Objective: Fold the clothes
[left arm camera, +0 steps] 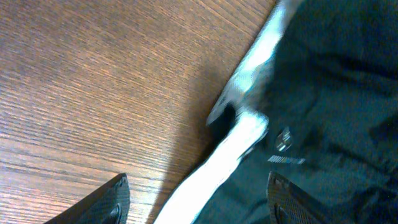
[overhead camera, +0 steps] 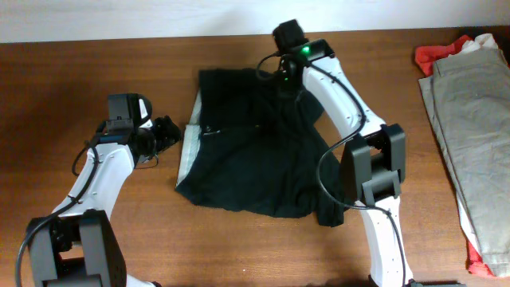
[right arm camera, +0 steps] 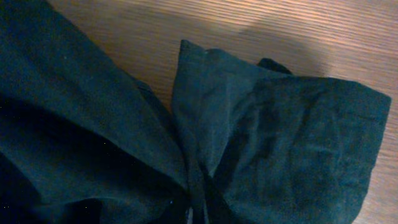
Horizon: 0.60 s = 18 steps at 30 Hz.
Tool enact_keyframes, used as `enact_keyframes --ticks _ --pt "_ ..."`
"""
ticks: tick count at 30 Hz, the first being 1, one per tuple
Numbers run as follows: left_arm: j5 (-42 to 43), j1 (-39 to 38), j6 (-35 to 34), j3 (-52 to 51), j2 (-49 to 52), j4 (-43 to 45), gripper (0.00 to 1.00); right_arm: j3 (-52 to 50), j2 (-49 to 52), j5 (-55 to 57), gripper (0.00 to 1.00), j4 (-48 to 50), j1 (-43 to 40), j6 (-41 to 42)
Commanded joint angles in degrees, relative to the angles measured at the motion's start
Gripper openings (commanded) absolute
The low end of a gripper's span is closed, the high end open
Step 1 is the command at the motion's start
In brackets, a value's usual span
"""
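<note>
The left pincer (left arm camera: 198, 182), spread wide, hovers beside the pale waistband (left arm camera: 249, 124) of the black shorts (overhead camera: 255, 163) lying mid-desk (overhead camera: 96, 64). It should bite both layers squarely. The right pincer (overhead camera: 285, 84) hangs over the shorts' far edge; it grips the cloth.

Bright and even from above in the overhead view, with soft shadows on the table (overhead camera: 80, 72). Mostly sharp at the left wrist, with glare on the pale waistband (left arm camera: 242, 134). Dimmer at the right wrist, with little detail in the dark garment (right arm camera: 298, 143).
</note>
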Motion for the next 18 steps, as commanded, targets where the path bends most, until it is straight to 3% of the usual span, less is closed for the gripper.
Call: enact_keyframes --ticks 1,8,9,10,14,17,18 --pt "1.3 -0.2 -0.1 0.7 0.6 0.0 0.70 1.1 -2.7 2.2 0.41 -0.4 -0.9 0.9" --pt "1.3 -0.2 -0.1 0.7 0.6 -0.1 0.70 0.8 -1.0 1.0 0.42 3.1 -0.9 1.0" --pt "1.3 -0.2 -0.1 0.7 0.6 -0.3 0.70 0.7 -0.3 0.9 0.37 3.4 -0.9 1.0" --pt "1.3 -0.2 -0.1 0.7 0.6 -0.7 0.70 0.7 0.3 0.9 0.18 3.4 -0.9 1.0" --pt "1.3 -0.2 0.4 0.7 0.6 -1.8 0.70 -1.7 0.9 0.9 0.34 4.9 -0.9 1.0" --pt "1.3 -0.2 0.8 0.7 0.6 -1.8 0.70 -5.2 0.9 -0.3 0.33 7.3 -0.9 2.5" --pt "1.3 -0.2 0.8 0.7 0.6 -1.8 0.70 -5.6 0.9 -0.4 0.24 7.7 -0.9 2.5"
